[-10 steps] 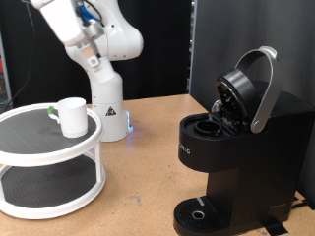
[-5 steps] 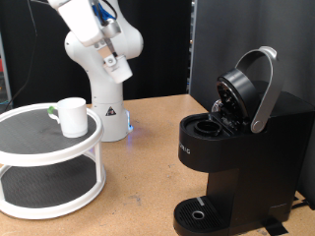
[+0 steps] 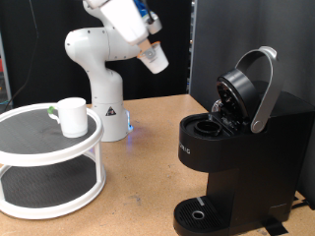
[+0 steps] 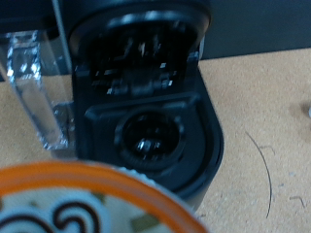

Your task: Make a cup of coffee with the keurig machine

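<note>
The white Franka arm point(image 3: 96, 59) rises from its pedestal at the back of the wooden table point(image 3: 148, 147) and bends over towards the exterior view's right, its forearm slanting down from the top edge of the picture. At its end the gripper point(image 3: 156, 59) hangs high in the air, tilted, between the arm's base and the large matte black boxy keurig machine point(image 3: 241, 147), well above the table. It carries a small pale pod-like cup with an orange rim point(image 3: 156, 58) (in the wrist view that orange rim and a patterned top point(image 4: 92, 204) fill the lower part of the picture, blurred by nearness). The fingers themselves are hard to make out in either view, so I cannot tell how far apart they stand.

The keurig machine stands at the exterior view's right with its lid point(image 3: 236, 93) swung up and its silver-grey curved handle point(image 3: 264, 88) raised behind it. The round pod chamber point(image 4: 151, 136) lies open and dark, seen straight down in the wrist view, with a clear plastic piece point(image 4: 34, 87) beside the machine's body.

The small plain white ceramic cup point(image 3: 71, 115) stands upright on the top shelf of a white round two-tier stand point(image 3: 49, 162) at the exterior view's left, well apart from the machine and the gripper. A small green thing point(image 3: 51, 112) lies just beside it on the shelf.
</note>
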Available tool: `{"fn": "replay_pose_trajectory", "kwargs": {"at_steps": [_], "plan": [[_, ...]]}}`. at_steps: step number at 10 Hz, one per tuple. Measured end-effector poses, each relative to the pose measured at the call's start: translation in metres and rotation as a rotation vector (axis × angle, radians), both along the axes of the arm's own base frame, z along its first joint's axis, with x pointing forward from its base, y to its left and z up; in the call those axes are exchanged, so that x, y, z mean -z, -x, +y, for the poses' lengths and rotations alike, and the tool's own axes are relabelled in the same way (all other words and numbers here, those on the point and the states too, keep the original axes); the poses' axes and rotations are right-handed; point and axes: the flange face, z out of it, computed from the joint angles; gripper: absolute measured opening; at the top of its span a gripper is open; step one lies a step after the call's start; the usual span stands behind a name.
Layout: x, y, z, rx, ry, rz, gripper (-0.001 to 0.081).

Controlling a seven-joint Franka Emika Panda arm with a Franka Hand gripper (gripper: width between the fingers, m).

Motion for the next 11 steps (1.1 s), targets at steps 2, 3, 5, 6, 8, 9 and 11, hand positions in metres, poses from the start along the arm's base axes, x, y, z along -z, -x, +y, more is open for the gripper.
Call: {"fn": "replay_pose_trajectory", "kwargs": {"at_steps": [2, 3, 5, 6, 8, 9, 11], "plan": [[-0.007, -0.017, 0.021, -0.010, -0.001, -0.002, 0.0436], [-0.010, -0.026, 0.031, -0.012, 0.002, -0.004, 0.0436], [-0.012, -0.041, 0.049, -0.033, 0.016, -0.012, 0.0436], [-0.011, -0.046, 0.056, -0.044, 0.020, -0.009, 0.0436], [-0.010, -0.048, 0.059, -0.049, 0.022, -0.006, 0.0436], [-0.008, -0.048, 0.059, -0.050, 0.022, -0.003, 0.0436], [0.001, -0.047, 0.060, -0.045, 0.033, 0.000, 0.0436]]}}
